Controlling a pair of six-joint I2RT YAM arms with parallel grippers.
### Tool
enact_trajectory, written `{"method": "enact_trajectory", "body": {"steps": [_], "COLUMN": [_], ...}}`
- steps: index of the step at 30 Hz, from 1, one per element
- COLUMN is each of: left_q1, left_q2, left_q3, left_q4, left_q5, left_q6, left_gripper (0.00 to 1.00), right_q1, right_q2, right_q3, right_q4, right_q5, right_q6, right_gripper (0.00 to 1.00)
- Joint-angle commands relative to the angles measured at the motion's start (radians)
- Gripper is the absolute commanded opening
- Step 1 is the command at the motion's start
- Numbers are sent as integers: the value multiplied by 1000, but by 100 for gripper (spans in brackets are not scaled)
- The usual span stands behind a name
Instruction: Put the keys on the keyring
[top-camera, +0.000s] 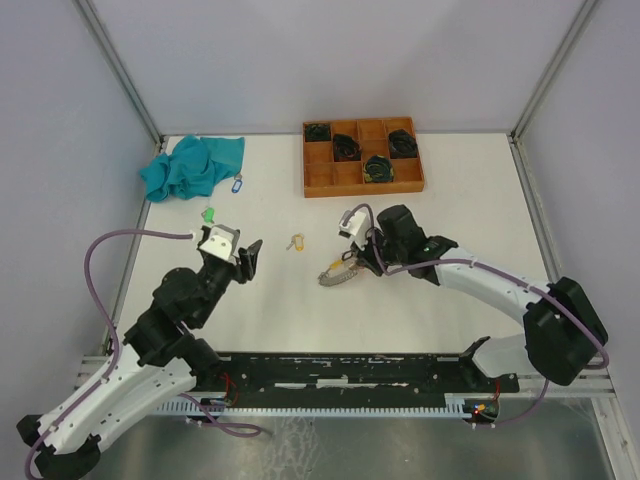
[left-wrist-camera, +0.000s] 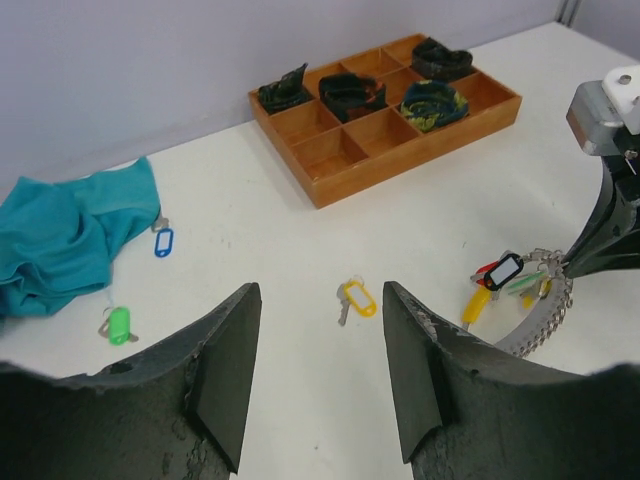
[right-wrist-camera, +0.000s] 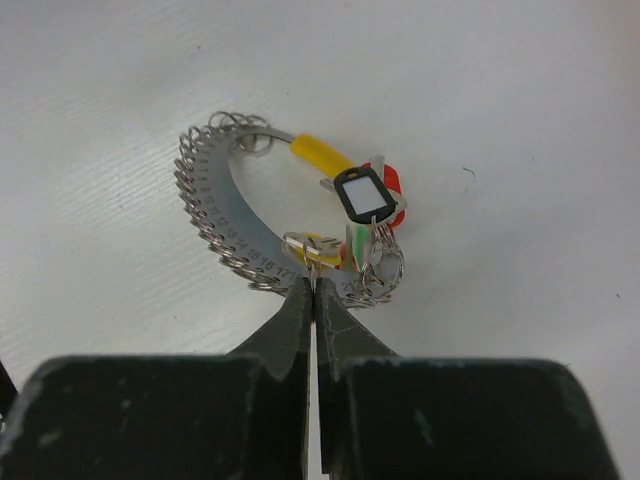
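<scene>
Spreading across the view is 1 white table (top-camera: 270, 205), boxed in by pale grey walls (top-camera: 330, 50) with metal posts at the corners. 2 arms reach over it from the near edge. 1 wooden tray (top-camera: 340, 191), divided into compartments, sits at the far side. 1 teal cloth (top-camera: 190, 168) lies crumpled at the far left. 4 black coiled bundles (top-camera: 345, 145) fill 4 of the tray's compartments.

The left gripper (left-wrist-camera: 320, 295) hovers with its jaws parted and nothing between them. The right gripper (right-wrist-camera: 312, 288) is pinched tight on the edge of 1 keyring (right-wrist-camera: 218, 200), a curved metal strip fringed with small rings and carrying several tags, right of the table's middle.

3 keys lie loose on the table:
- the yellow-tagged key (top-camera: 294, 242), between the 2 grippers
- the green-tagged key (top-camera: 209, 214), near the cloth
- the blue-tagged key (top-camera: 236, 185), just beside the cloth
</scene>
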Motion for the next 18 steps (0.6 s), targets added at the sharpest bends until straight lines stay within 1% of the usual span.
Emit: {"method": "enact_trajectory", "body": {"steps": [1,5,7,9,15,18], "left_q1": [17,17,17,18,22,32], "left_q2": [-55,-91,-104,-109,-105,-105], "left_q3": [-29,-41,-46,-49,-45,-44], "left_q4": [9,17,20,23,26,31], "left_q5": [0,1,5,12,26,21], "left_q6": [87,90,88,86,78,73], "left_gripper": [59,59,60,60,61,62], "right_q1": [61,83,83,82,78,54], "right_q2": [86,151,144,116,-9,-53], "right_q3": [87,125,112,85,13,-13], "right_q4": [-21,-44,-44,-39,-52,-34], "right_q5": [109,197,234,250,310,322], "right_q6": [-10,38,77,103,184,257], "right_gripper": [6,11,16,23,37,46]}}
